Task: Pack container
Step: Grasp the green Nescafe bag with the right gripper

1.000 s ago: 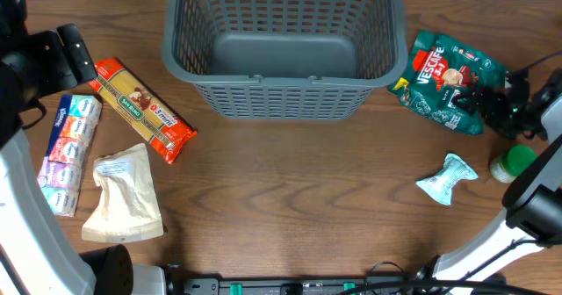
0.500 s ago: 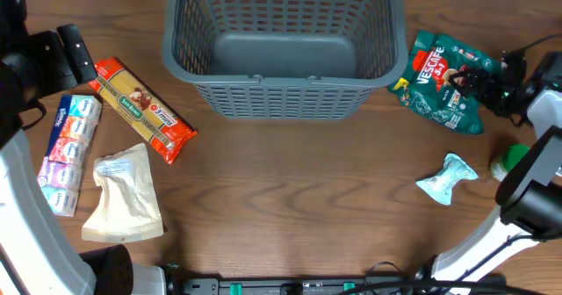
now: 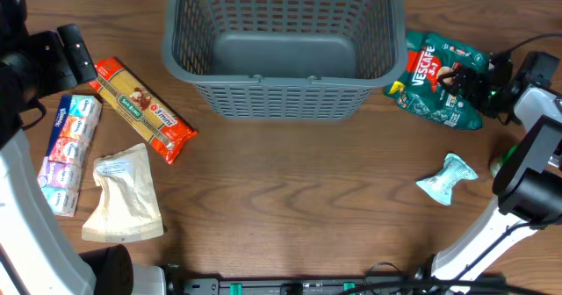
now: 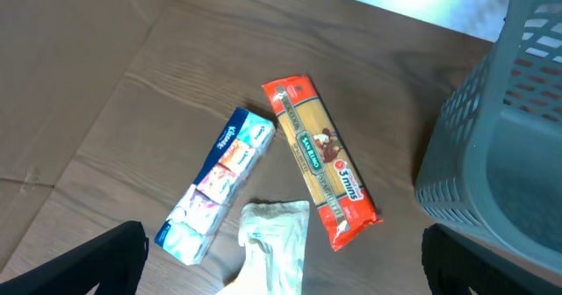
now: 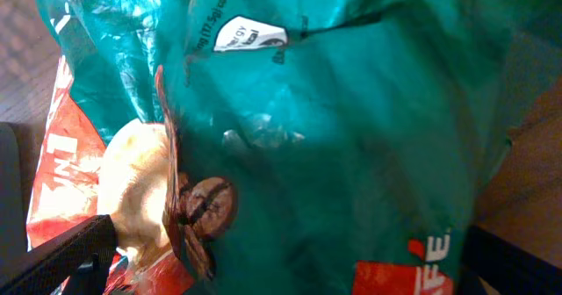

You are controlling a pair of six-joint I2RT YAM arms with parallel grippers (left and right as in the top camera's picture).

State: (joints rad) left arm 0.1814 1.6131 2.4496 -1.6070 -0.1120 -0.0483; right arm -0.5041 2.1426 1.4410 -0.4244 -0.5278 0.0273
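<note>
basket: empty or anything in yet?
Empty. Overhead shows only the basket's bare grey base; pasta, tissues and coffee bag lie outside it on the table.

I count one basket (image 3: pixel 281 97), one green coffee bag (image 3: pixel 435 80), one spaghetti packet (image 3: pixel 140 109), one tissue multipack (image 3: pixel 68 153), one beige pouch (image 3: pixel 123 197) and one pale-blue sachet (image 3: pixel 446 178) on the surface (image 3: pixel 307 190).
</note>
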